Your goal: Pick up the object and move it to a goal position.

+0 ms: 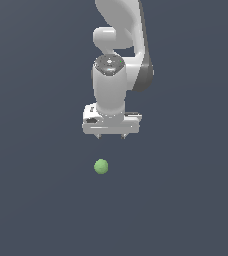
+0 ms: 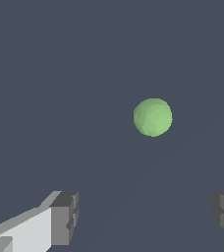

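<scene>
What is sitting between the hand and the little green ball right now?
Nothing: in both the exterior and wrist views, only bare dark surface separates the open hand from the green ball.

A flat, plain surface (image 1: 31,200) of dark grey-blue colour is seen in both views, and no edge, seam or marking can be found on it. One thing only is seen against it: a small matte light-green ball (image 1: 101,166), which is placed near the middle of the exterior view and is shown again in the wrist view (image 2: 153,117). Whether the ball is really touching the surface cannot be told, because no shadow or contact line is given under it.
</scene>
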{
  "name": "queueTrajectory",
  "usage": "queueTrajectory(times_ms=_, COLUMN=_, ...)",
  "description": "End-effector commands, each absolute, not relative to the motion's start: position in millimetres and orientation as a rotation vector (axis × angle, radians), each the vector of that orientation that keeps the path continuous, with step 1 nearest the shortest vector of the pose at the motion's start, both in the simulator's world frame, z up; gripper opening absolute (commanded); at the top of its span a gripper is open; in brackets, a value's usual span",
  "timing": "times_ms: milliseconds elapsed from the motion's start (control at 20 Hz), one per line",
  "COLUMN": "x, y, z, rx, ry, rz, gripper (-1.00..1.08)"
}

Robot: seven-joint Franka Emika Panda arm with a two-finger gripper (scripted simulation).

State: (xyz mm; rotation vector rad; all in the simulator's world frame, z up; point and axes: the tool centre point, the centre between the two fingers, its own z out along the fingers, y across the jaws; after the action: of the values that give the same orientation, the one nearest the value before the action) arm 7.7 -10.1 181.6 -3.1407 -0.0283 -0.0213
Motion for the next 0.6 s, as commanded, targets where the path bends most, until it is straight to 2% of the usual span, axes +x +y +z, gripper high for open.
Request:
queueTrajectory(times_ms=0, x=7.7, y=-10.1, z=181.6, rx=-3.141, ry=-0.028, rz=-0.021, gripper=1.00)
queueTrajectory(times_ms=550, x=3.8, y=12.4, z=190.5, rx=-3.149, ry=-0.120, rz=-0.004, gripper=1.00)
